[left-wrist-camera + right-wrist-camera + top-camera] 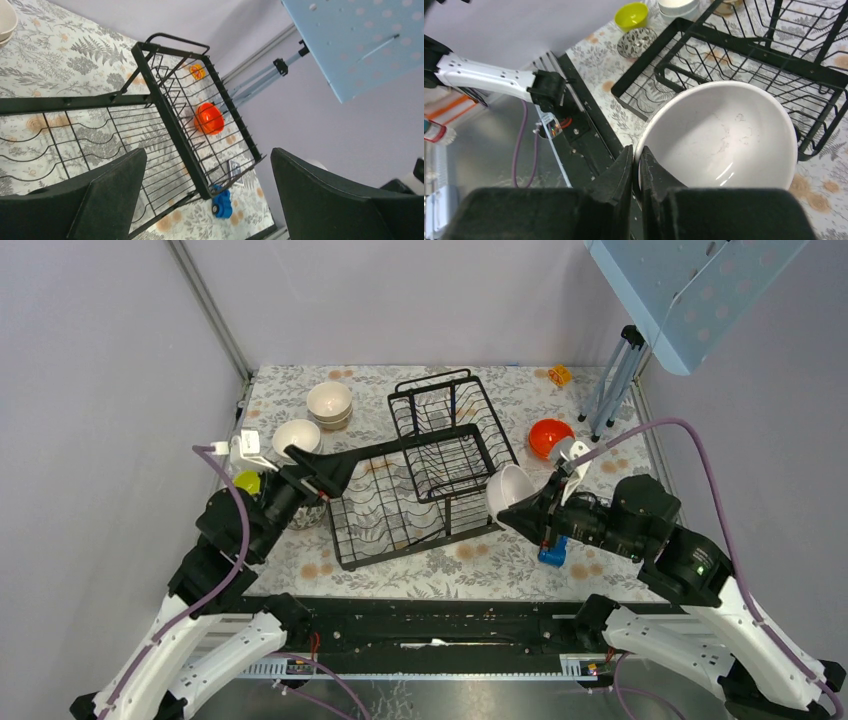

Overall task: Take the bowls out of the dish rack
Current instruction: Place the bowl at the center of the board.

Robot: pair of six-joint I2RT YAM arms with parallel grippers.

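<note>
White ceramic is the worry: the right gripper [634,156] has its jaws pinched together on the thin rim of the white bowl [724,135], which hangs tilted in the air just off the right front corner of the dish rack [420,545], close to the wire edge. That is a narrow hold on one lip (glazed, so probably slick), and I judge the bowl could swivel or slide out if the wrist turns quickly. The blue toy block [552,552] lies on the table under that arm, so a bowl set down there would rock or tip. The orange bowl [548,437] sits near behind, another thing to knock. The left gripper [325,472] hovers over the rack's left side, jaws wide apart and holding nothing.
</note>
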